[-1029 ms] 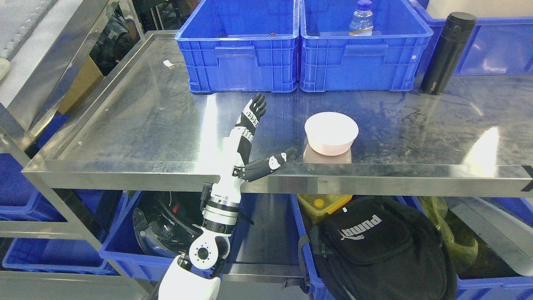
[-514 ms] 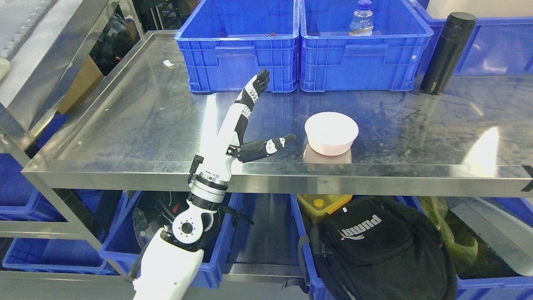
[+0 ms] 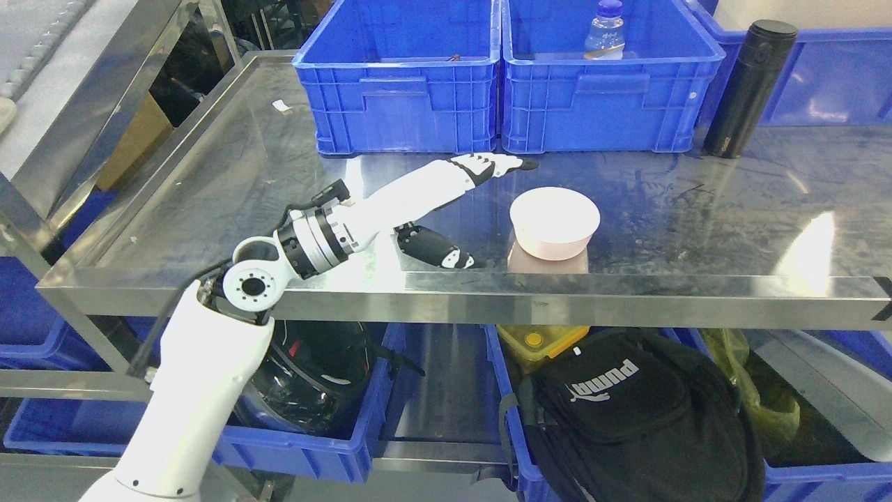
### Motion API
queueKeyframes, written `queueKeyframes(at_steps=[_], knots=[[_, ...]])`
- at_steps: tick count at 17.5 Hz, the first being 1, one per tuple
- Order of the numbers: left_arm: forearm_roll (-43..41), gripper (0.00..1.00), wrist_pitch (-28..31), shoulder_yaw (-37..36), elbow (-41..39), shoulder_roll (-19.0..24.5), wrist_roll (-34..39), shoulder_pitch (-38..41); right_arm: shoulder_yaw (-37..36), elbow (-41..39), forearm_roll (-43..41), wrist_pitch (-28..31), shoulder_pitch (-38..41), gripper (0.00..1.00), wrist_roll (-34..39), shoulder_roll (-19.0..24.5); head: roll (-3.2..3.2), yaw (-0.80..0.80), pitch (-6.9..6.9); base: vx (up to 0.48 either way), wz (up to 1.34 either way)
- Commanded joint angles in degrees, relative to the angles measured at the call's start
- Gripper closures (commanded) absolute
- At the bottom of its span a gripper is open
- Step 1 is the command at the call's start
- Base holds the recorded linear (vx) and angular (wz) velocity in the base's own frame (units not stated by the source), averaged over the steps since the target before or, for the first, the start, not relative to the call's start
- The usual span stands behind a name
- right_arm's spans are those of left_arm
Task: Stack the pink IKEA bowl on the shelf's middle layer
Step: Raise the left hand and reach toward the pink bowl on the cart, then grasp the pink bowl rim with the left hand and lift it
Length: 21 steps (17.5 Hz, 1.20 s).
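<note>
A pink bowl (image 3: pixel 555 223) stands upright on the steel shelf layer (image 3: pixel 237 202), near its front edge and right of the middle. My left hand (image 3: pixel 498 213) reaches over the shelf just left of the bowl. It is open, with the fingers (image 3: pixel 488 166) stretched toward the bowl's far left side and the thumb (image 3: pixel 439 251) low near the front edge. The hand does not touch the bowl. The right arm is out of view.
Two blue crates (image 3: pixel 404 84) (image 3: pixel 599 84) stand at the back of the shelf, the right one holding a plastic bottle (image 3: pixel 605 31). A black flask (image 3: pixel 749 87) stands at the back right. Below are blue bins, a black bag (image 3: pixel 634 411) and a helmet (image 3: pixel 306 390).
My left arm has swung up over the shelf edge and turned to the right. The hand now hovers over the shelf, with its fingers beside the bowl. The bowl has not moved.
</note>
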Motion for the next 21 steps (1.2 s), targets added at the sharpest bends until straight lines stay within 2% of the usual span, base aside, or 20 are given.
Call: queueKeyframes(at_steps=[1,4,6,8,13,17,21], knots=[[-8.2,0.02,0.5,-1.1,0.2,5.0,-10.0,-8.0,0.0,-1.0,0.0,0.0,1.2,0.00,0.0,-1.0,0.00,0.00,0.00,0.000,0.00],[-17.0,0.04,0.5,-2.3,2.2,3.0,-10.5,-8.8,0.0,-1.0,0.0,0.0,1.2,0.00,0.0,-1.0,0.00,0.00,0.00,0.000,0.00],[-18.0,0.08,0.5,-2.3,5.1,-1.7,-10.9,-9.8,0.0,-1.0,0.0,0.0,1.2,0.00,0.0,-1.0,0.00,0.00,0.00,0.000,0.00],[-18.0,0.13,0.5,-3.7,7.5,-3.9,-11.7,-11.7,0.0,-1.0,0.0,0.0,1.2,0.00,0.0,-1.0,0.00,0.00,0.00,0.000,0.00],[-18.5,0.16,2.1,-10.1,11.1,-9.3,-12.2,-14.7,0.0,-1.0,0.0,0.0,1.2,0.00,0.0,-1.0,0.00,0.00,0.00,0.000,0.00],[-18.9,0.17,4.8,-13.8,11.3,-10.0,-12.8,-15.4,0.0,-1.0,0.0,0.0,1.2,0.00,0.0,-1.0,0.00,0.00,0.00,0.000,0.00],[-21.7,0.18,4.8,-14.0,12.7,-10.1,-13.2,-15.5,0.0,-1.0,0.0,0.0,1.2,0.00,0.0,-1.0,0.00,0.00,0.00,0.000,0.00]])
